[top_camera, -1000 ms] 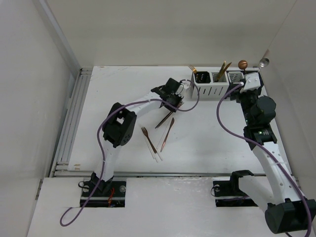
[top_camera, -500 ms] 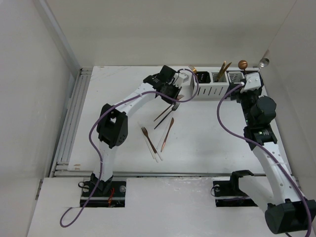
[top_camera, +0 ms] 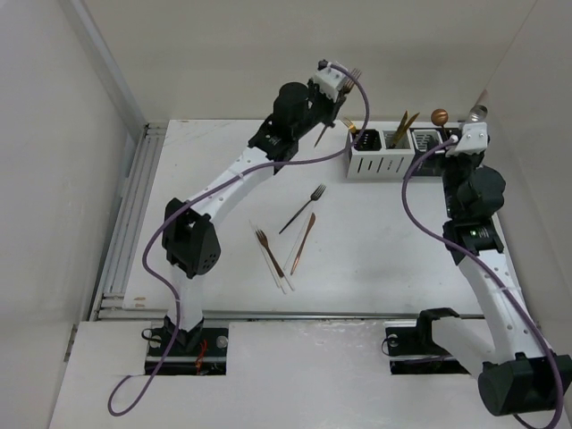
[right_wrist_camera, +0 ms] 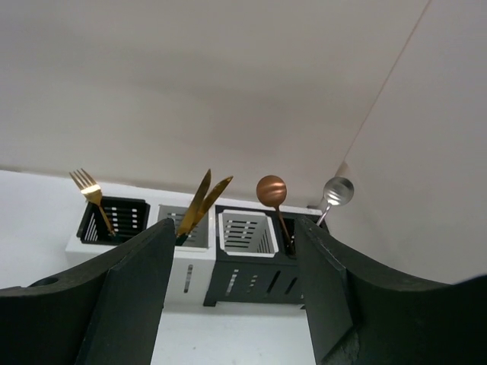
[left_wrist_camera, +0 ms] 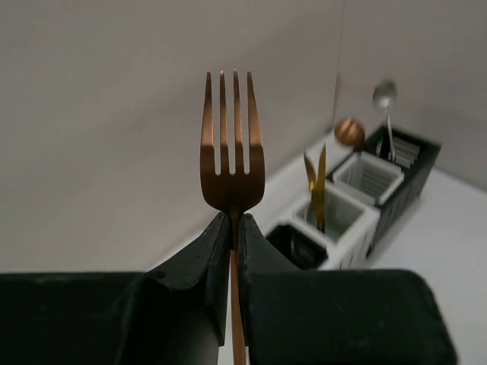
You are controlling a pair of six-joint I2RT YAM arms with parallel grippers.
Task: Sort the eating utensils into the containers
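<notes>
The copper fork (left_wrist_camera: 232, 156) stands tines-up, pinched at its neck by the left gripper (left_wrist_camera: 234, 228), raised high above the table and just left of the containers (left_wrist_camera: 346, 234). To do this step well, carry it over the end black box (right_wrist_camera: 114, 219), where a gold fork (right_wrist_camera: 90, 186) already stands. Hold the handle plumb above the opening, lower it inside, then let go. The right gripper (right_wrist_camera: 232, 228) hangs wide open and empty, facing the row.

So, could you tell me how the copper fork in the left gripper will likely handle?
The copper fork looks stiff and probably light, being slim metal. Pinched at its narrow neck by the left gripper, it might pivot or slip, being smooth.
</notes>
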